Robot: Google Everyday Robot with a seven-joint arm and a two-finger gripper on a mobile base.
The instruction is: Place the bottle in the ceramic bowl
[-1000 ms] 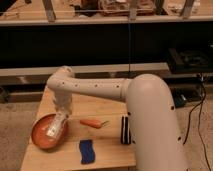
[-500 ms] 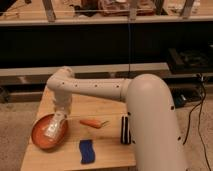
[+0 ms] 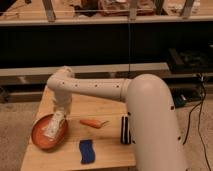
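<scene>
The gripper point(image 3: 59, 114) is hanging at the end of the white arm point(image 3: 95, 89), right over the ceramic bowl point(image 3: 39, 140), and it is meeting the top end of the bottle point(image 3: 53, 127); whether it is clasping the bottle or has let go cannot be told here. The bottle is lying tilted inside the bowl, its lower end resting toward the bowl's middle. One bowl, one bottle, one orange carrot-like object point(image 3: 91, 122), one blue sponge point(image 3: 86, 151) and one dark upright item point(image 3: 125, 130) are sitting on the wooden table point(image 3: 107, 150). The carrot-like object is lying just right of the bowl, the sponge near the front edge. The arm's big white body is covering the table's right side, and the dark item's markings are hard to make out.
</scene>
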